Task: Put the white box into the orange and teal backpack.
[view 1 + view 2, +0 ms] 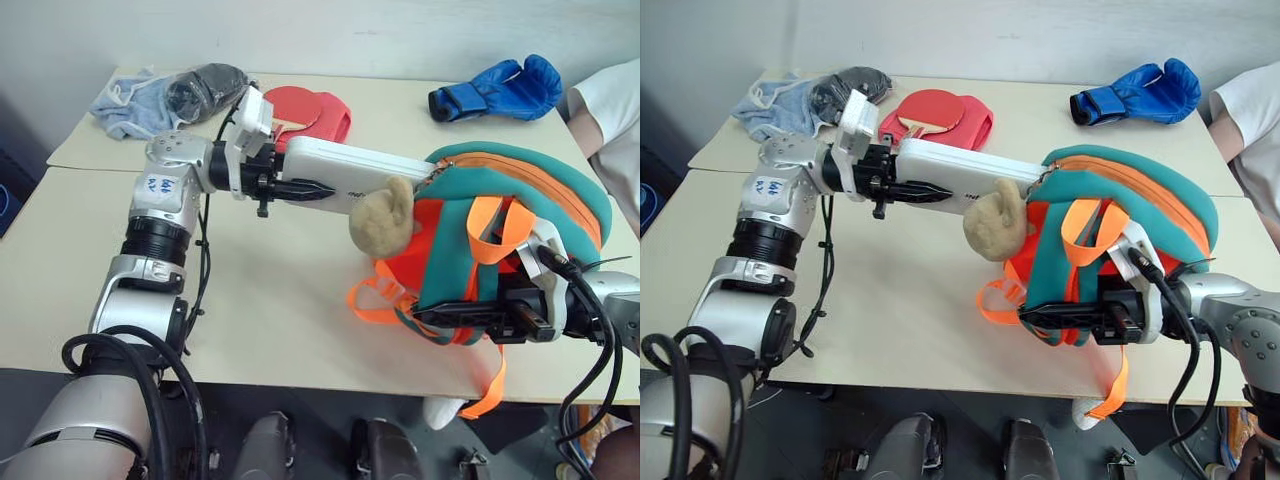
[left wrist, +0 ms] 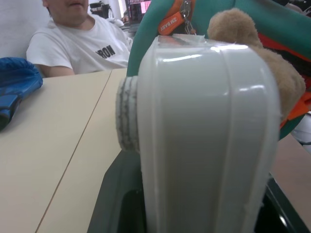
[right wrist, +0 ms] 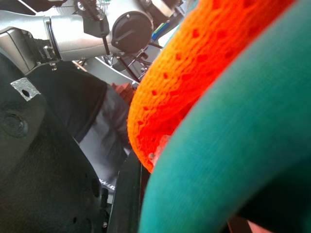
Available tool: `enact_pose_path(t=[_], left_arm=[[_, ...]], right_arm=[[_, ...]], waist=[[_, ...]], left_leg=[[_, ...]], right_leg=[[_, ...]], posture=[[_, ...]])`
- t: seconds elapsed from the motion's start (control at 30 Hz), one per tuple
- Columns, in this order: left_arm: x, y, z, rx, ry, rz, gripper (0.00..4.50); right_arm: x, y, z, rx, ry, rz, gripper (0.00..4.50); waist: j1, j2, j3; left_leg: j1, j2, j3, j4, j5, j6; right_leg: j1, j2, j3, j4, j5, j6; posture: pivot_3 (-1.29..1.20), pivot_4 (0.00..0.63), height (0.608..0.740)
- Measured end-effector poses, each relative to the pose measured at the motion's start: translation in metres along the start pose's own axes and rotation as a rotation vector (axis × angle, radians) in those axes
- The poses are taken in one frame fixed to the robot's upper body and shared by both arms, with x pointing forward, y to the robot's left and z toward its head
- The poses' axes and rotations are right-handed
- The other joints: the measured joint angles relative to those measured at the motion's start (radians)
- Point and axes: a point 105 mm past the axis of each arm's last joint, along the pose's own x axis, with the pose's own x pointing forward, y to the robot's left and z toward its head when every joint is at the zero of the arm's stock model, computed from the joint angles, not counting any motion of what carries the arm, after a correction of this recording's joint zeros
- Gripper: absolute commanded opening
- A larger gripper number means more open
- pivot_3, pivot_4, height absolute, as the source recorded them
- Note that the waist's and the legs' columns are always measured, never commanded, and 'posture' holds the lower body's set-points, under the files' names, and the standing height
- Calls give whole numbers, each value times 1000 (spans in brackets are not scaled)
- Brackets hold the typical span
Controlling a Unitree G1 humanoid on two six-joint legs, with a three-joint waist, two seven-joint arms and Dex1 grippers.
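My left gripper (image 1: 318, 182) is shut on the white box (image 1: 350, 170), holding it level above the table with its long side pointing at the orange and teal backpack (image 1: 520, 185). The box's far end reaches the backpack's zipper edge beside the tan plush charm (image 1: 385, 218). In the left wrist view the white box (image 2: 204, 136) stands close up, with the charm (image 2: 252, 53) just past it. My right gripper (image 1: 445, 315) is shut on the backpack's teal and orange lower edge, holding the pack upright near the table's front edge. The right wrist view shows that fabric (image 3: 233, 121) against the fingers.
A blue boxing glove (image 1: 500, 90) lies at the table's far right. A red cloth with a paddle (image 1: 315, 115) lies behind the box, and a grey-blue cloth with a dark bagged item (image 1: 165, 95) at the far left. A person in a white shirt (image 1: 615, 110) sits at the right.
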Motion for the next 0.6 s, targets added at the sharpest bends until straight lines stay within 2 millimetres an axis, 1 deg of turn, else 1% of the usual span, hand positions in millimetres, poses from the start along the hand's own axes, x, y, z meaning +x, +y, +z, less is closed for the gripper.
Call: enact_pose_path(t=[0.13, 0.23, 0.33, 0.43, 0.6], left_arm=[[24, -4, -11, 79, 40, -81, 1273], [33, -6, -13, 97, 57, -113, 1273], [38, -6, -11, 43, 52, -138, 1273], [36, -10, -11, -28, 65, -172, 1273], [31, -3, -6, 12, 25, -134, 1273]], right_arm=[[0, 1, -2, 16, 12, 7, 7], [-1, 2, -6, 41, 20, 9, 7], [-1, 4, -9, 54, 30, 8, 7], [-1, 9, -12, 55, 45, 17, 7], [-2, 11, -11, 61, 46, 14, 7]], waist=[[2, 0, 0], [0, 0, 0], [0, 0, 0], [-5, 0, 0], [-5, 0, 0]], left_leg=[[-1, -1, 0, 3, -2, 3], [-1, -1, 0, 4, -3, 5], [-1, -1, 0, 4, -3, 5], [-1, -1, 0, 4, -3, 5], [-1, -1, 0, 5, -3, 5]], right_leg=[[1, -1, 0, -1, 1, 2], [2, -2, 1, -2, 2, 3], [2, -2, 1, -2, 2, 3], [2, -2, 2, -2, 2, 3], [2, -2, 1, -4, 2, 3]], posture=[[0, 150, 740], [0, 150, 740], [0, 150, 740], [0, 150, 740], [0, 150, 740]])
